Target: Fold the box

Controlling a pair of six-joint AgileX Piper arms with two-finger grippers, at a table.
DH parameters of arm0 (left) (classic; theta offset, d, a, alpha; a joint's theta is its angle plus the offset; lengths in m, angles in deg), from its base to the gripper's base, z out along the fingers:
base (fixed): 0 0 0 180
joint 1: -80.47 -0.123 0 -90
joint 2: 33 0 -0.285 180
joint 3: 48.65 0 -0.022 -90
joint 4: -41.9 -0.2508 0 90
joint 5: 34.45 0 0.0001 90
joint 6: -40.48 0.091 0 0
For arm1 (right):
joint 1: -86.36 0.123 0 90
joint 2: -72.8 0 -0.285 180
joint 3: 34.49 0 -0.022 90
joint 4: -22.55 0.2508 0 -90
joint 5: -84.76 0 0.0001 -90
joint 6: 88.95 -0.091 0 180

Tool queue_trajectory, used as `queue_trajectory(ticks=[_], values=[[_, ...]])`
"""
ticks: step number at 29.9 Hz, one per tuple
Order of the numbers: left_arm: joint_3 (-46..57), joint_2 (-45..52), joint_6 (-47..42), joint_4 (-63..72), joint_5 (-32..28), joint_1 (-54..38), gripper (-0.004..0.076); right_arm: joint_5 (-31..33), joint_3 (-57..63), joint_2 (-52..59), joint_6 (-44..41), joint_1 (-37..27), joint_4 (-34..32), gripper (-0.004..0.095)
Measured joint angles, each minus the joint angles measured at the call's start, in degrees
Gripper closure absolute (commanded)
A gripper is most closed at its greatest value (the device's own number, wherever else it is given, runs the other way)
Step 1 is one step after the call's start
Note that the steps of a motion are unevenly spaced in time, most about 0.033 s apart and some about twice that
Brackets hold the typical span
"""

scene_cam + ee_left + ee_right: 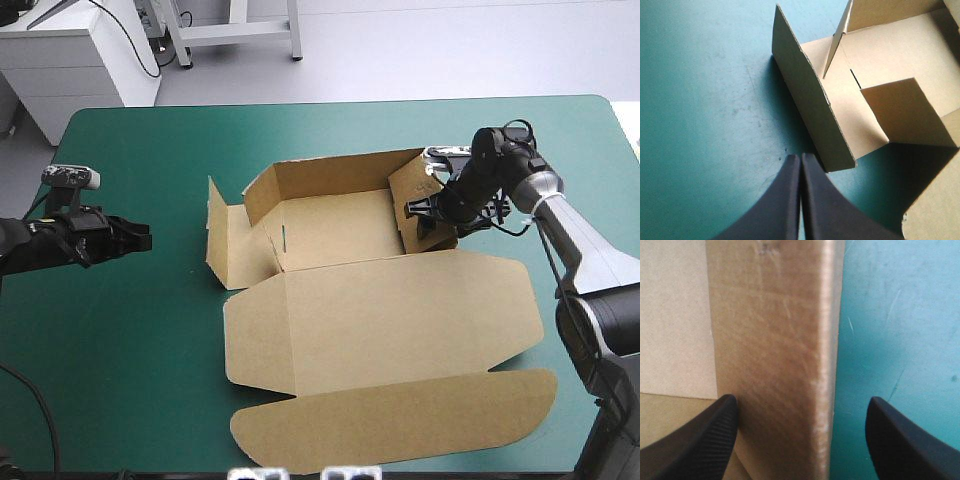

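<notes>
table (pixel 140 330): right tool (pixel 422 214) straddles box (pixel 340 228) wall

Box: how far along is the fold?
Done: far wall of the box is up. In hand: right gripper, open, straddles the raised right wall. Left to do: left flaps stand splayed, untucked; lid lies flat; left gripper shut, clear of the box.

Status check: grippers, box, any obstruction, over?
Left gripper shut, clear of the box, by its left flap. Right gripper open, straddling its raised right wall. Lid flat; nothing blocking.
</notes>
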Motion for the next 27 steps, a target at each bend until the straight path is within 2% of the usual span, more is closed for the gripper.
queue_trajectory(ticks=[2,6,7,13,20,27], values=[[0.00,0.00,0.00,0.04,-0.05,0.00,0.0732,-0.28,0.08,0.00,0.00,0.00,0.00,0.0531],[0.00,0.00,0.00,0.42,-0.05,0.00,0.0732,-0.34,0.08,-0.76,1.14,0.00,0.19,0.0892],[0.00,0.00,0.00,0.46,-0.05,0.00,0.0732,-0.50,0.08,-1.08,1.76,0.00,0.05,0.0923],[0.00,0.00,-0.46,0.74,0.01,0.00,0.0732,-0.59,-0.05,-1.51,3.42,-0.16,-0.20,0.0922],[0.00,0.00,-1.53,0.87,-0.52,0.00,0.0732,3.85,-6.63,-2.00,7.67,0.02,-2.67,0.0922],[0.00,-0.69,-1.91,1.84,-4.79,0.00,0.0732,4.24,-11.24,5.43,10.86,-2.41,-1.23,0.0922]])
